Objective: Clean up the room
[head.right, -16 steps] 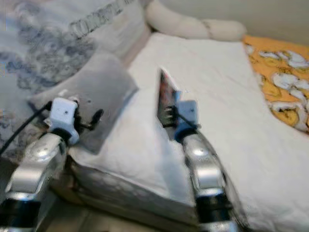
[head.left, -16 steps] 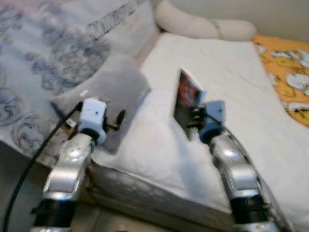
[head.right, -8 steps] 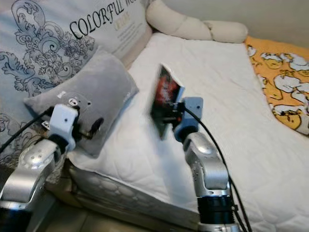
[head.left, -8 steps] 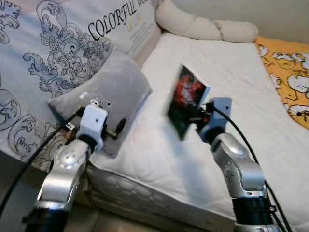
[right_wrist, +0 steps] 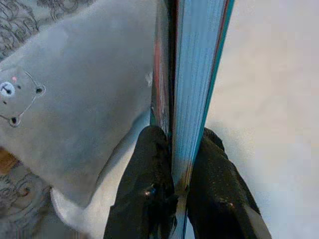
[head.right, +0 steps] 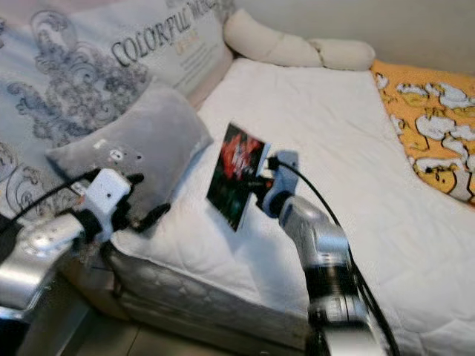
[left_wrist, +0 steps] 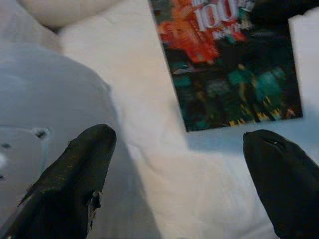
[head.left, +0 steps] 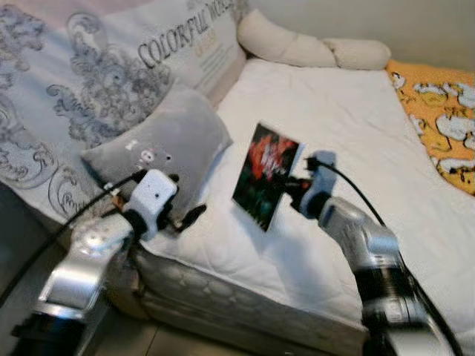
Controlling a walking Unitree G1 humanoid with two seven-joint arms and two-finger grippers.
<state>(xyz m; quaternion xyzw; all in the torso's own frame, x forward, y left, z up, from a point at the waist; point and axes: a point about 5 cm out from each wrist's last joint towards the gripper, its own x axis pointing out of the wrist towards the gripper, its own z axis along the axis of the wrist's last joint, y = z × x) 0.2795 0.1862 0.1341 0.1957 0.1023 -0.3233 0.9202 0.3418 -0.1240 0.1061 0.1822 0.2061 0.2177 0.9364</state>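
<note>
The right gripper (right_wrist: 172, 164) is clamped tight on one edge of a book (head.left: 266, 175), holding it upright, lifted over the white mattress (head.left: 349, 111) just right of the grey pillow (head.left: 163, 144). The left gripper (left_wrist: 184, 174) hangs near the pillow with its fingers spread wide around nothing. With such a narrow pinch on the edge, I think the book could swing or slip out if the arm moves sharply.
</note>
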